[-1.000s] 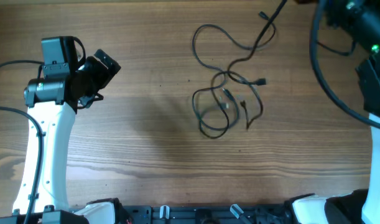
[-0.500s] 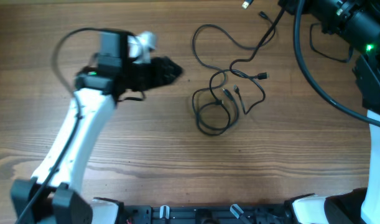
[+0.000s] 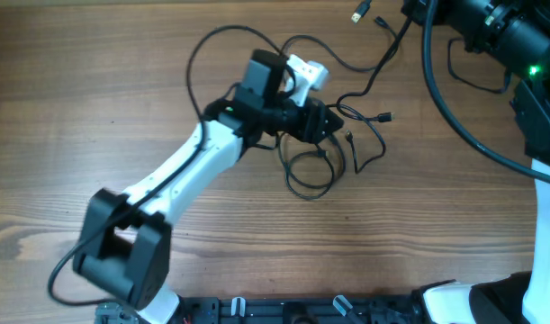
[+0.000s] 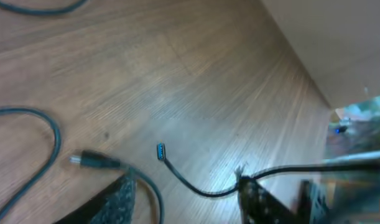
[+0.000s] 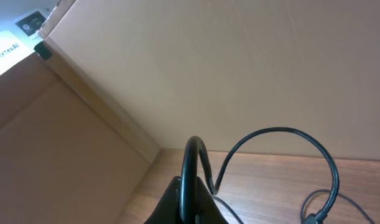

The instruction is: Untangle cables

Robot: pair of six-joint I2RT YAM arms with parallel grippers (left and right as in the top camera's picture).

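From overhead, the left arm stretches across the wooden table, and the left gripper sits over the upper part of the cables. The thin black cords lie in a loose tangle, with loops just below the left gripper and to its right. One strand runs from the left gripper up to the far right corner, where the right arm is, well apart from the left gripper. A gold-tipped plug lies just right of the left gripper.

In the left wrist view, the left gripper's two fingers stand apart, so its jaws are open. A cable strand ending in a blue-tipped plug curves across the gap between them, close to the right finger. A metal-tipped plug lies just beside the left finger.

In the right wrist view, the right gripper is closed, with a black cable loop rising from its pinched tips. A second loop arcs to its right, in front of a pale board wall.
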